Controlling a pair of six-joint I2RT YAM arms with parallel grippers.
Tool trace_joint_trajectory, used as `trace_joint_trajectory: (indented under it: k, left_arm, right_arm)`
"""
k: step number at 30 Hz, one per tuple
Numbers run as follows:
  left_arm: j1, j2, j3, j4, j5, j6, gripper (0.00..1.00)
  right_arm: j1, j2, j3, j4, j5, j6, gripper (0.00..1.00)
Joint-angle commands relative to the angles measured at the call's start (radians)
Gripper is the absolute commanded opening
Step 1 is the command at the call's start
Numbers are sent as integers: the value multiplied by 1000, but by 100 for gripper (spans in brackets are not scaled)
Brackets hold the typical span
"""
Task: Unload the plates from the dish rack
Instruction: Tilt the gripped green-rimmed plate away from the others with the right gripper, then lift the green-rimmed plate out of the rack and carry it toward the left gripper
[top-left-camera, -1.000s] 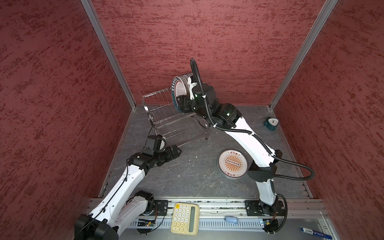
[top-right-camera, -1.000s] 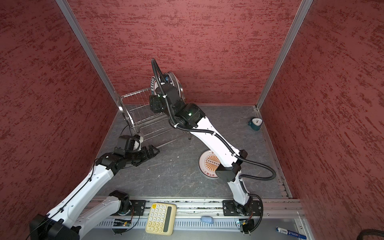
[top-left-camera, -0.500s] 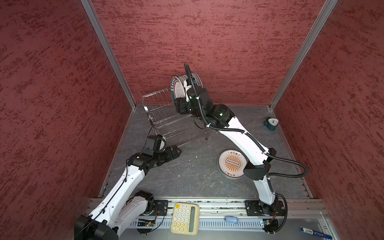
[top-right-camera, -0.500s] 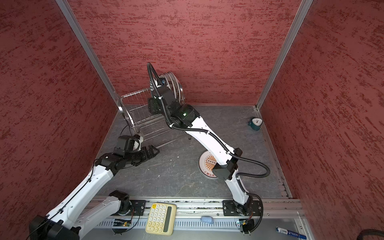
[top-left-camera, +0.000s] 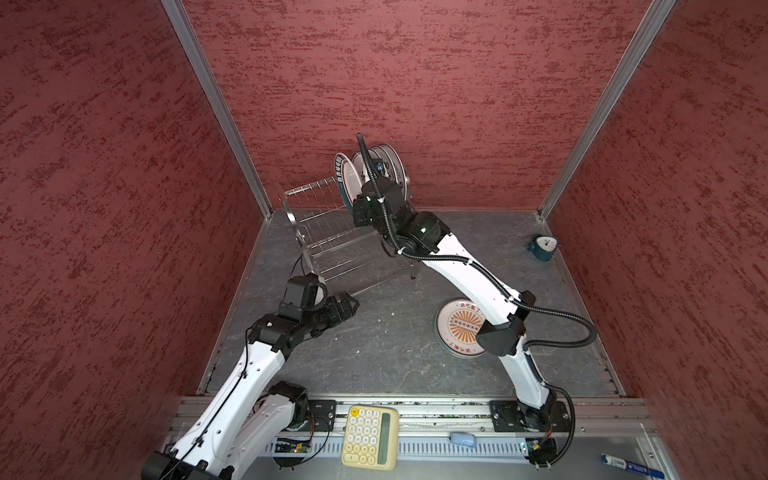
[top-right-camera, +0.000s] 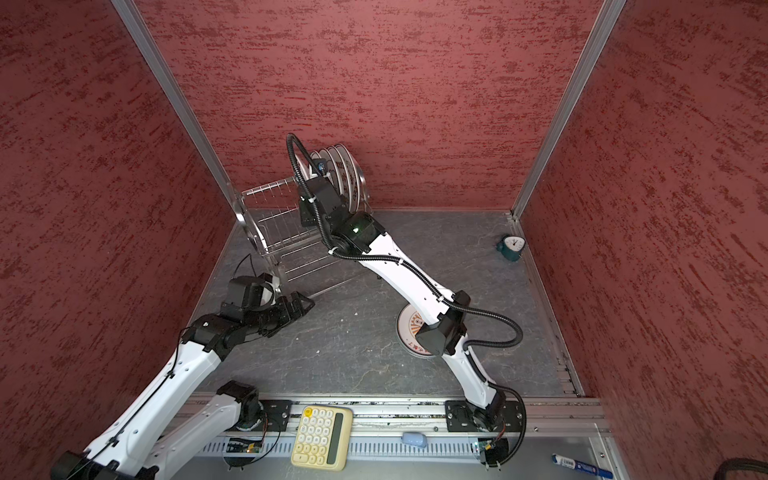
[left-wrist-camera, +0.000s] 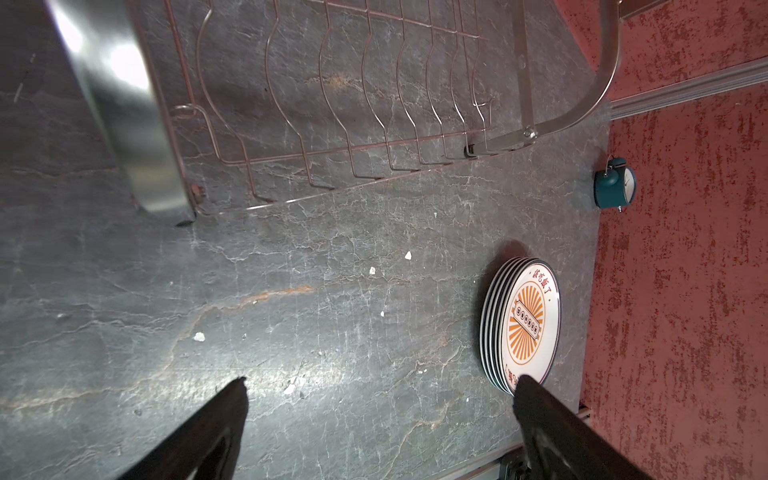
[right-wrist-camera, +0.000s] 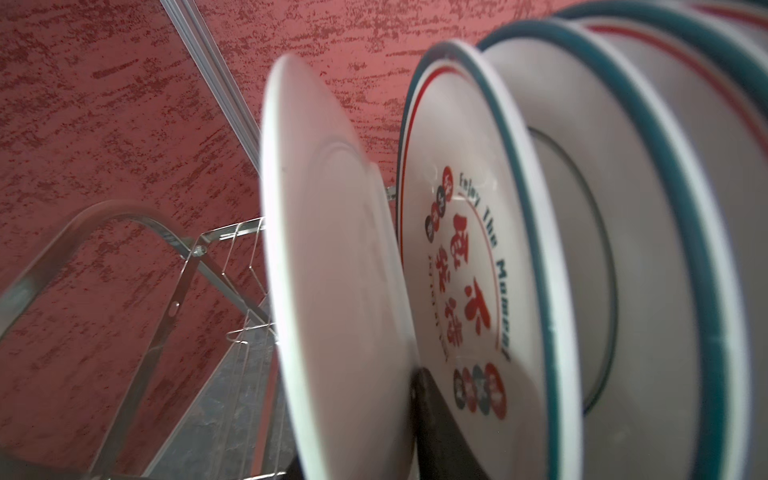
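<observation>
- The dish rack stands at the back-left of the counter, with its remaining plates upright in the slots at one end of the top shelf.
- The right pincer reaches up to that row. 1 dark finger is wedged between the front plate and the lettered plate behind it, and the pincer looks clamped on the front plate's lower rim. Gripping the edge probably suits an upright plate, since its faces are blocked.
- That plate leans away from its neighbours, so I judge it is about to be lifted out.
- The unloaded plates lie in 1 flat stack on the counter, within reach of the right arm.
- The left pincer hovers low near the rack's front foot with its fingers wide apart, holding nothing, and is clear of the lift path.
</observation>
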Motion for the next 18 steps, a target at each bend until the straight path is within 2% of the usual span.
trace_joint_trajectory:
  k: [1,4,9,18]
  left_arm:
    - [9,16,19,-8,5,-1,99]
    - [9,33,31,-1,29,18,99]
    - [9,42,46,6,44,42,99]
    - [10,19,58,-13,-21,59,99]
  right_arm:
    - [0,20,26,111,-17,-61,20]
    - [5,20,24,143,-33,-106,18]
    - [15,5,25,196,2,-184,8]
    - [39,-70,12,237,13,-235,5]
